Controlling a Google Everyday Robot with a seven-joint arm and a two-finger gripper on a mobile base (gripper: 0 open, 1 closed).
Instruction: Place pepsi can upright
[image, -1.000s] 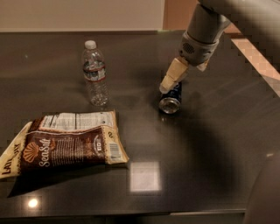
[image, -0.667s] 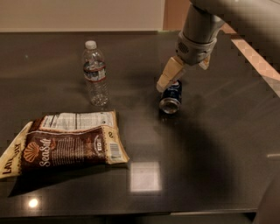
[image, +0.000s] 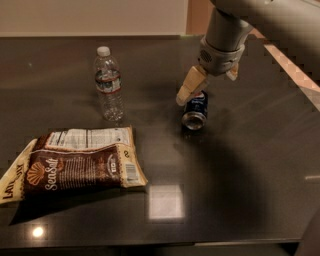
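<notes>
The pepsi can (image: 195, 110) lies on its side on the dark table (image: 240, 165), right of centre, with its silver end facing the front. My gripper (image: 210, 81) hangs just above the can's far end. Its fingers are spread, with one tan finger (image: 189, 86) by the can's left side and the other up to the right. The gripper is open and holds nothing.
A clear plastic water bottle (image: 109, 85) stands upright left of the can. A brown chip bag (image: 75, 162) lies flat at the front left. The table's right edge (image: 295, 65) runs diagonally behind the arm.
My gripper has moved slightly left over the can. The can still lies in the same place.
</notes>
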